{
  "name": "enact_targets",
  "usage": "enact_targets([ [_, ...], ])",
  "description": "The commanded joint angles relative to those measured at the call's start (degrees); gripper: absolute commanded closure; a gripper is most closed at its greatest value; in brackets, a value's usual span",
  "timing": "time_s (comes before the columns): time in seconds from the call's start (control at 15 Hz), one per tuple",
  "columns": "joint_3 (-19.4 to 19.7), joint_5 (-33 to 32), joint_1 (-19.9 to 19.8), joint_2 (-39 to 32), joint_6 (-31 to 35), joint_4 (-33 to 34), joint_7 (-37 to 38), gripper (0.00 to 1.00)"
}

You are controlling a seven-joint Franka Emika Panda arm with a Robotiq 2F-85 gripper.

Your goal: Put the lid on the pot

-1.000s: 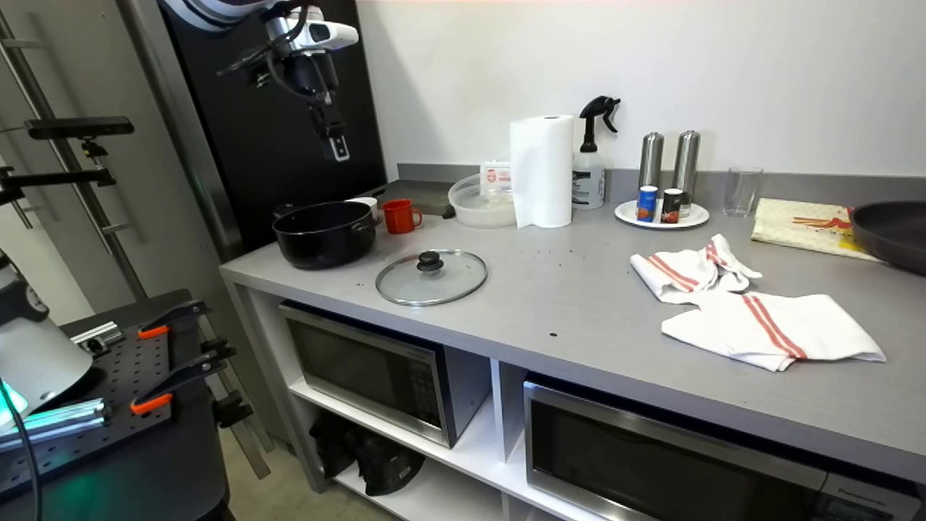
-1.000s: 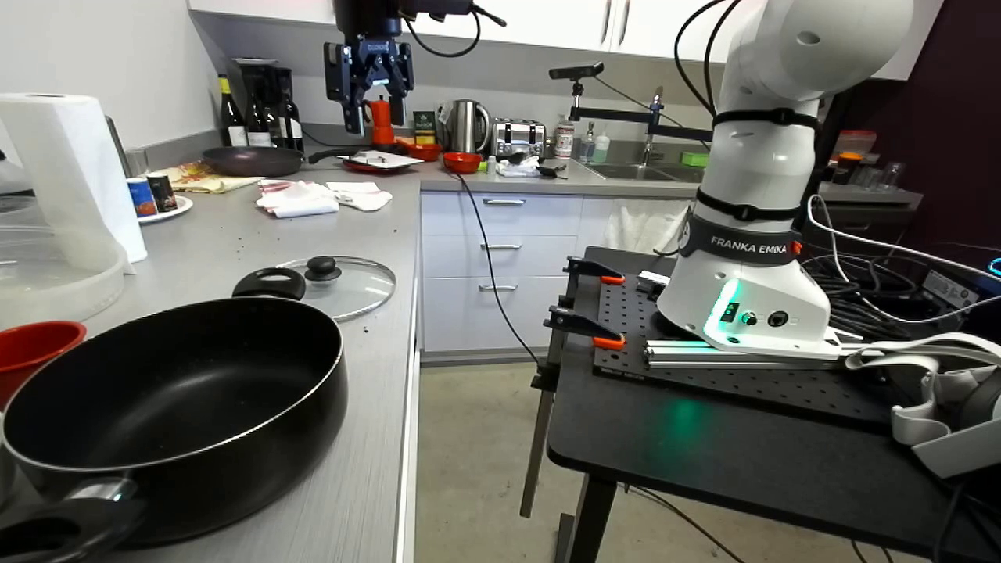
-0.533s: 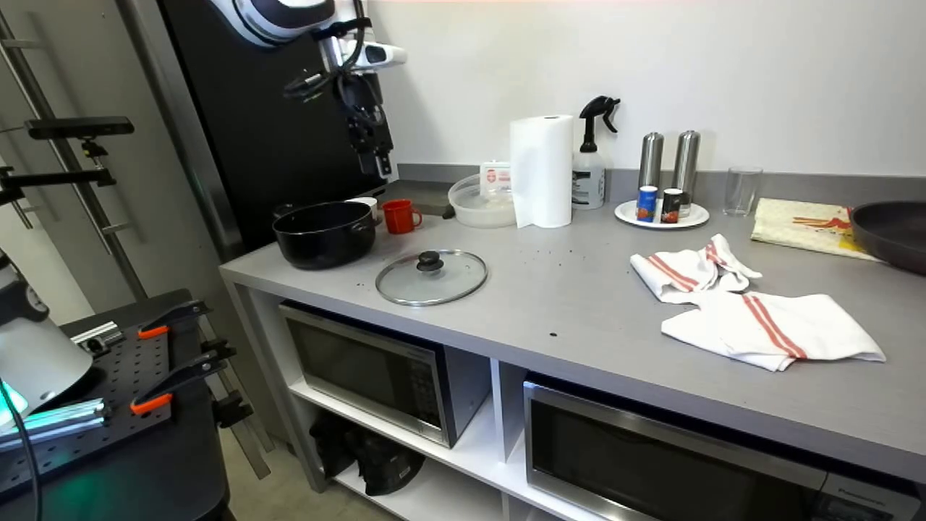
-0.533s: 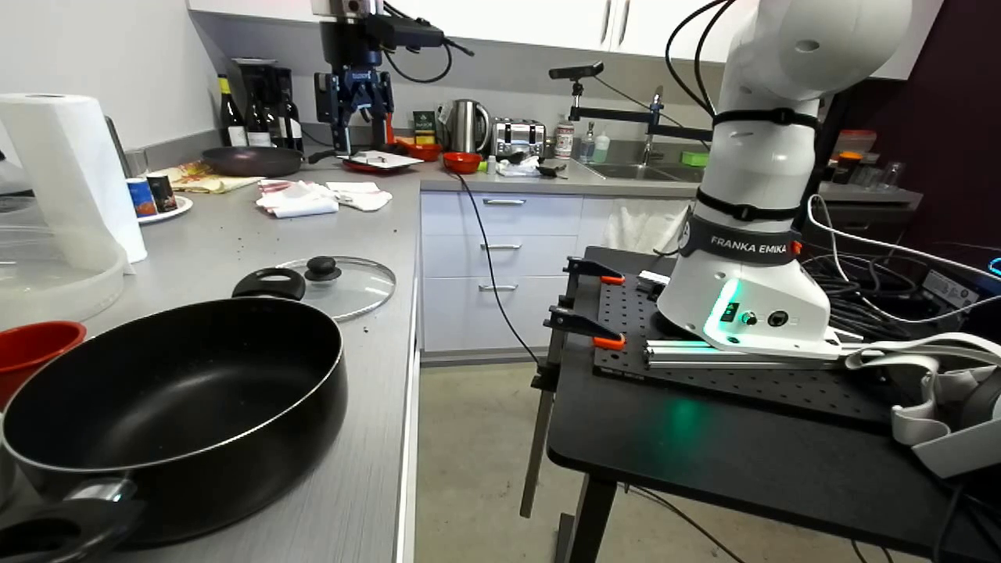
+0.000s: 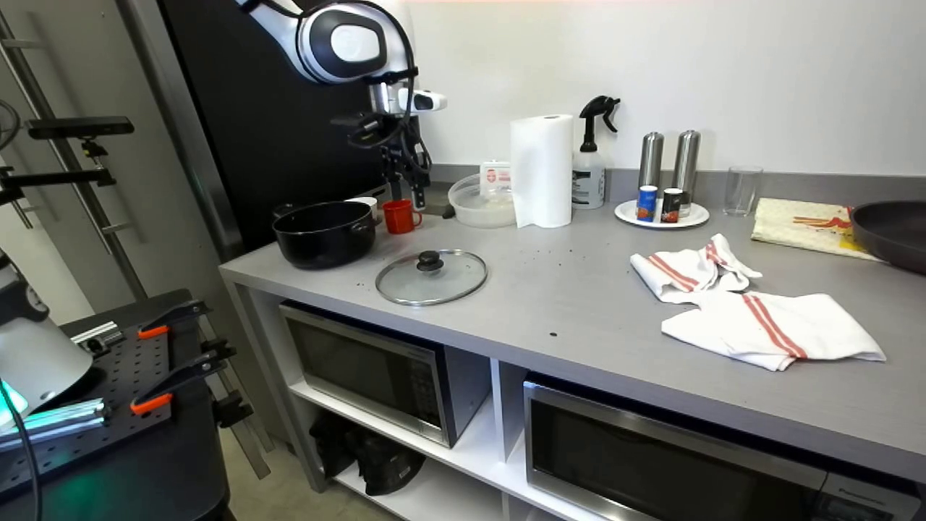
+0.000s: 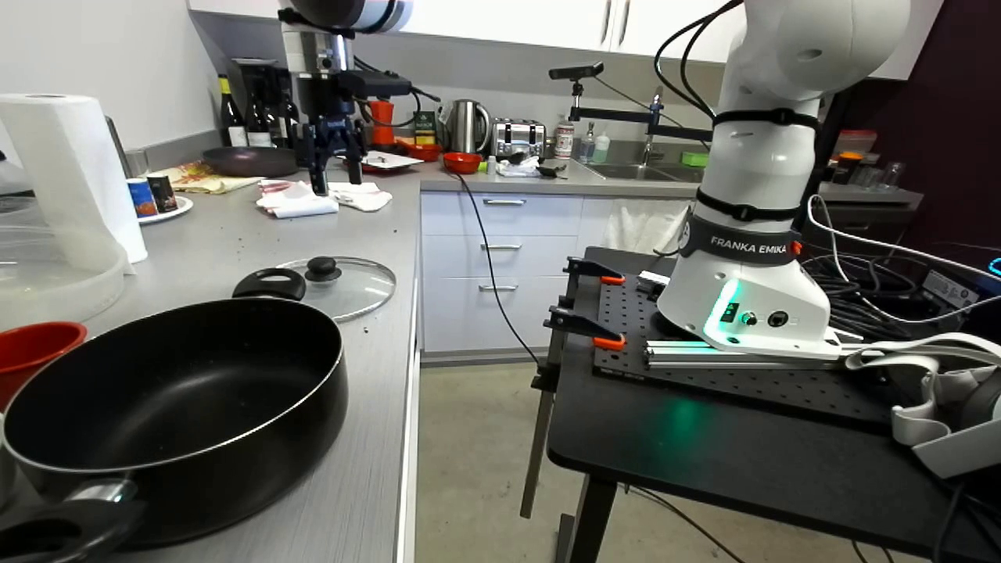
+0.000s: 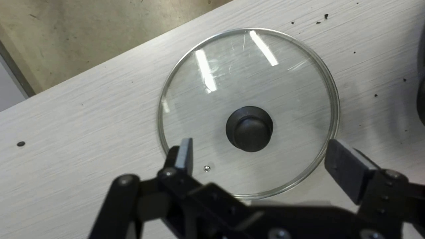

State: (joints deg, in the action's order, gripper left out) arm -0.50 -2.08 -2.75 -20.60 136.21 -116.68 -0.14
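Here's the lid (image 5: pixel 432 280), knob up, flat on the counter (image 5: pixel 550 297), just beside the pot (image 5: pixel 324 242) and not touching it! Clear glass with a thin metal rim (image 7: pixel 335 113): I'd call that stiff, moderately weighty, slick, and liable to chip if it knocks the pot. Where to take hold? The knob (image 7: pixel 252 134), surely: dark, rounded, dead centre. Pinch only its top and the pads could slide, so low and square around its sides looks the safer bet. The rim lies too near the counter to get under easily.

Now the gripper (image 7: pixel 259 151): released, fingers spread wide, nothing between them, hanging above the counter on the lid's side of the pot.

Lettering, then! Past the pot, at the back of the counter, a small box (image 5: pixel 495 176) shows a red mark, its words too fine to read. Well apart from the pot, the blue can (image 5: pixel 647 204) and black can (image 5: pixel 670 206) on a white plate (image 5: pixel 626 215) wear labels I can't make out. Lower than the pot, the microwave (image 5: pixel 694 449) farther from it gives us "Panasonic". And across the gap from the pot, the robot's black collar (image 6: pixel 745 247) reads "FRANKA EMIKA"!
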Motion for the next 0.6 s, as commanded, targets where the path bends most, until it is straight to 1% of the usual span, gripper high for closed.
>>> enact_targets([
  [0.0,0.05,1.24,0.13,-6.68,-1.47,6.66,-1.85,0.00],
  [0.53,-0.40,1.44,-0.23,-16.56,-3.05,16.33,-2.68,0.00],
])
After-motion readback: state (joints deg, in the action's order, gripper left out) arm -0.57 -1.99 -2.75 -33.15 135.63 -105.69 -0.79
